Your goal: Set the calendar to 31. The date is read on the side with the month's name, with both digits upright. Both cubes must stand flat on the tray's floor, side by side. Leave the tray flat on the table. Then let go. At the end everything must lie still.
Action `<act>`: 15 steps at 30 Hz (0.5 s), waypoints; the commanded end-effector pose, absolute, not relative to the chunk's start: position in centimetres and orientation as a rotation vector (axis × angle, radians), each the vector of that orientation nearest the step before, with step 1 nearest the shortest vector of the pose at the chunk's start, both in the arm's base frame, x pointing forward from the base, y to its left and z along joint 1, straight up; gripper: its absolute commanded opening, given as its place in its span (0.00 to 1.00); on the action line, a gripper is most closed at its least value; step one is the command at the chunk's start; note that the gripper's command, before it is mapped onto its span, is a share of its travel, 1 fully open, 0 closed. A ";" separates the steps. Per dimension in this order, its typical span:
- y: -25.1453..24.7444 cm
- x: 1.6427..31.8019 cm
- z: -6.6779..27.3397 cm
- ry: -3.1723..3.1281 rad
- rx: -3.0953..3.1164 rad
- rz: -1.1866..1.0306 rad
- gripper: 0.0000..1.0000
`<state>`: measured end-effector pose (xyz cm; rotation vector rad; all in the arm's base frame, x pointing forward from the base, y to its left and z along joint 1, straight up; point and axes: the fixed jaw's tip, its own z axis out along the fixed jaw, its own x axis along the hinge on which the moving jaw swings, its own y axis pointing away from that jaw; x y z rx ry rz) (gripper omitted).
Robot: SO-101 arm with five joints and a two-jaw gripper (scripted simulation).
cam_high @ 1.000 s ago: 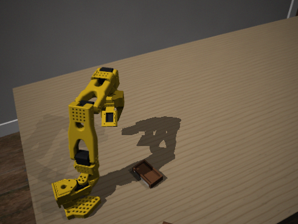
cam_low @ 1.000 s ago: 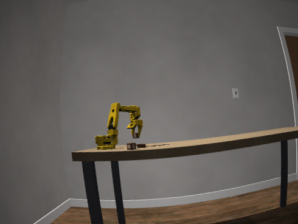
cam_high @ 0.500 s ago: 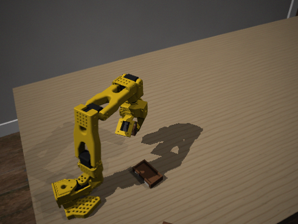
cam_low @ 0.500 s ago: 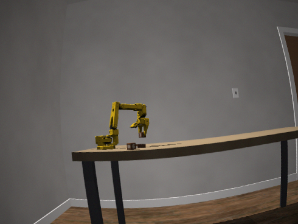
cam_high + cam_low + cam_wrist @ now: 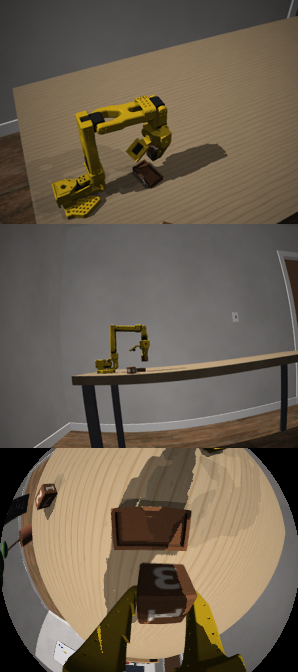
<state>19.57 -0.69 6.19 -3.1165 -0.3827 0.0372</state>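
Gripper [image 5: 155, 153] [image 5: 145, 358] [image 5: 164, 595] is clamped on a dark brown cube [image 5: 152, 152] [image 5: 145, 359] [image 5: 162, 594], one finger on each side of it in the wrist view. Held cube is up in the air, off the table [image 5: 213, 91] [image 5: 182, 375] [image 5: 240, 573], with daylight under it in the exterior view. Wrist view shows a pale 3 on the face nearer the tray, not upright in that view, and another pale mark on the face below it, too foreshortened to read for sure. Tray [image 5: 149, 173] [image 5: 141, 369] [image 5: 145, 528] sits flat on the tabletop, open side up, no cube in it. It's near the held cube in the top view, with part of the arm's shadow across and around it. Second cube [image 5: 131, 370] [image 5: 46, 496] rests on the table outside the tray, well apart from it in the wrist view, close to the table edge there. It has pale numerals on two faces; one looks like a 1, the other is too small to call. Can't tell which side of the tray carries the month name. Date isn't set: neither cube is on the tray floor. Arm's perforated foot [image 5: 82, 207] [image 5: 105, 371] stands on the table.
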 end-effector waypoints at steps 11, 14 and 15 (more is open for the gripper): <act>-10.2 16.0 7.0 0.433 -3.130 -0.074 0.00; -11.7 14.4 6.9 0.616 -3.102 -0.072 0.00; -12.2 13.9 6.9 0.673 -3.091 -0.071 0.00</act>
